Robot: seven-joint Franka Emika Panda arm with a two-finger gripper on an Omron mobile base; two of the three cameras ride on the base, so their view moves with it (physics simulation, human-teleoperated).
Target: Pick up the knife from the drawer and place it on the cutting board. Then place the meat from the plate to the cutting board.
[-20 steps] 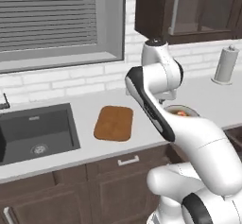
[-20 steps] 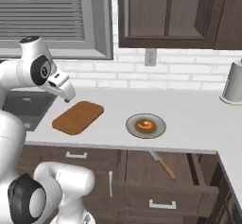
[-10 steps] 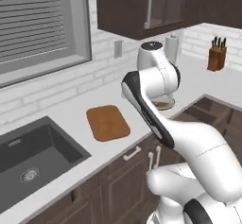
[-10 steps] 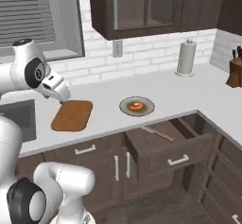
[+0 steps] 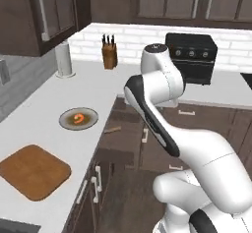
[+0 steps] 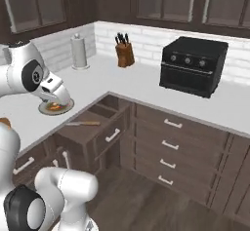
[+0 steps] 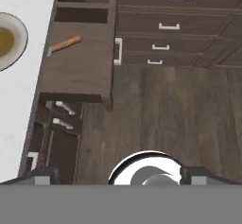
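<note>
Your knife [image 7: 64, 44] lies in the pulled-out drawer [image 7: 78, 72]: brown wooden handle showing clearly, the blade end by the counter edge hard to make out. From the right base view the knife [image 6: 83, 124] sits flat on the drawer [image 6: 93, 127] floor, silver bar handle on the drawer front. The meat [image 5: 78, 118], a small curled orange-red piece, rests on the grey-beige plate [image 5: 67, 124], on the white counter [image 5: 44, 114] just beside the drawer. The cutting board [image 5: 32, 171], reddish-brown with rounded corners, lies nearer you on the same counter, apart from the plate, bare. The room is dark-brown cabinets, white brick backsplash, wood floor. Further back you've got a knife block [image 5: 109, 53], paper towel roll [image 5: 63, 59] and black toaster oven [image 6: 193, 65]. Your gripper [image 7: 120, 176] is released, jaws spread wide, holding nothing, high above the floor and well apart from the knife.
</note>
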